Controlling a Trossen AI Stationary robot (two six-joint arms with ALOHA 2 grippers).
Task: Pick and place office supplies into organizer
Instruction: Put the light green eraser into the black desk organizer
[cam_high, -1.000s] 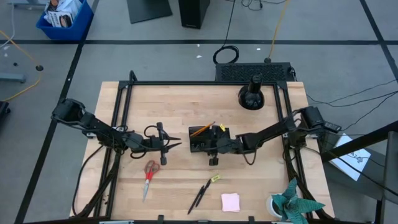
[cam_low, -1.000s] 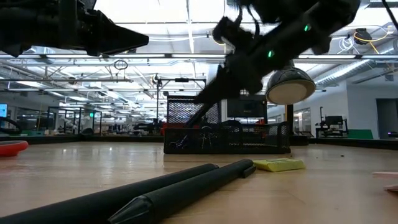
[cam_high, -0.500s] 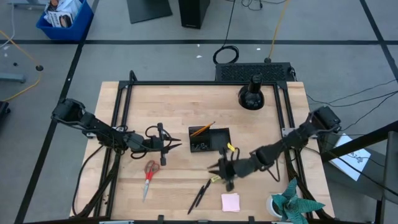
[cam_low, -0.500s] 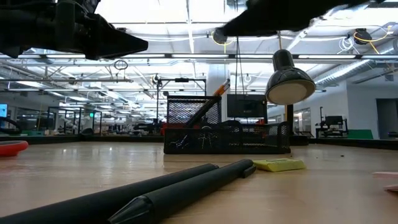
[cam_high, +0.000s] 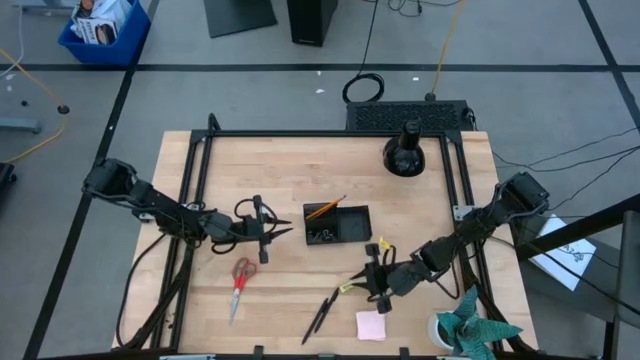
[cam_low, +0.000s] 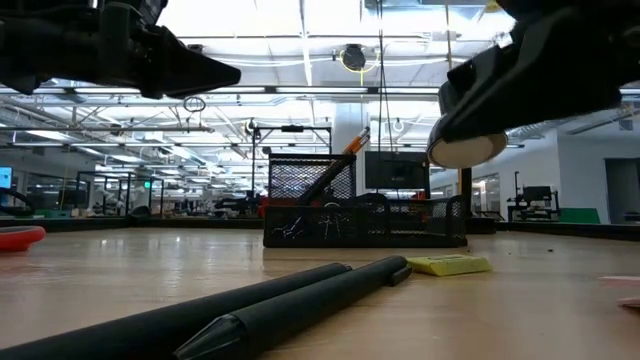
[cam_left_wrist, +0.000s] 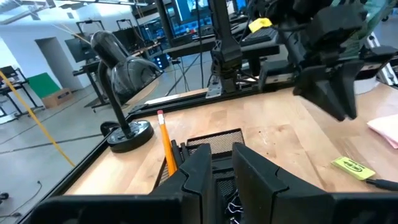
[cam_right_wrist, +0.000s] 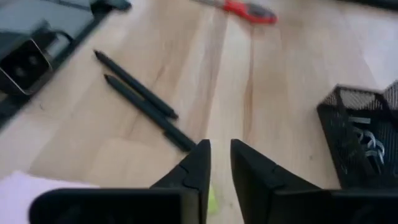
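Observation:
The black mesh organizer (cam_high: 337, 223) stands mid-table with an orange pencil (cam_high: 325, 208) leaning out of it and binder clips (cam_high: 320, 235) inside. My right gripper (cam_high: 358, 283) is slightly open and hovers just above the small yellow item (cam_high: 347, 287), which shows between its fingers in the right wrist view (cam_right_wrist: 212, 200). Two black pens (cam_high: 322, 312) lie nearer the table's near edge, the pink sticky-note pad (cam_high: 371, 325) to their right. Red-handled scissors (cam_high: 240, 280) lie flat on the left. My left gripper (cam_high: 287, 233) is slightly open and waits left of the organizer.
A black desk lamp (cam_high: 405, 150) stands at the far right of the table. The teal paper plant in its white cup (cam_high: 468, 328) sits at the near right corner. A black metal frame (cam_high: 200, 140) borders the table. Bare wood lies between scissors and pens.
My right gripper has left the organizer, where it was tipped down over the left compartment. It has swung toward the table's near edge, stopping above the yellow item. The left arm has kept still, and nothing on the table has shifted.

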